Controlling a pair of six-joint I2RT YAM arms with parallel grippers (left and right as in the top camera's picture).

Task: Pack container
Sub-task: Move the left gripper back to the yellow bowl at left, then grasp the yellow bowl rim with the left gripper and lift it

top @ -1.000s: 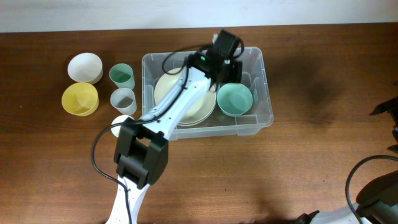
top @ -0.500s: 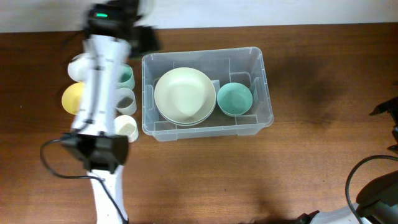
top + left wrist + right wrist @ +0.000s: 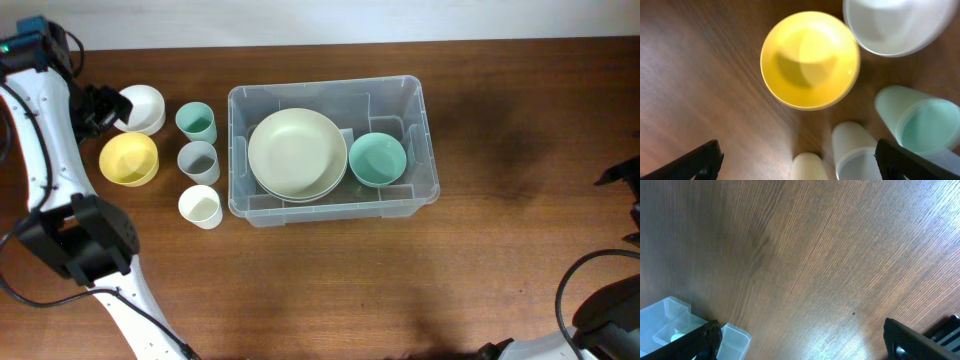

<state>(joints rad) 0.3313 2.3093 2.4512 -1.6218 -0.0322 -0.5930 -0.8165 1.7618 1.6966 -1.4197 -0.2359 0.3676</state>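
Observation:
The clear plastic container (image 3: pixel 415 100) stands mid-table, holding stacked cream plates (image 3: pixel 297 152) and a teal bowl (image 3: pixel 377 160). Left of it are a white bowl (image 3: pixel 142 106), a yellow bowl (image 3: pixel 128 158), a teal cup (image 3: pixel 196 122), a grey cup (image 3: pixel 198 161) and a cream cup (image 3: pixel 200 206). My left gripper (image 3: pixel 100 108) hovers open beside the white bowl. In its wrist view it (image 3: pixel 802 162) looks down on the yellow bowl (image 3: pixel 810 60), with nothing held. My right gripper (image 3: pixel 807 342) is open over bare wood, with a corner of the container (image 3: pixel 665 320) at lower left.
The left arm (image 3: pixel 45 170) runs up the table's left side from its base joint (image 3: pixel 80 245). Parts of the right arm (image 3: pixel 622 172) show at the far right edge. Bare wood lies between the container and the right arm.
The left arm has swung from over the teal bowl in the container to the far left above the loose bowls, and its jaws have opened wider. The right arm has not moved.

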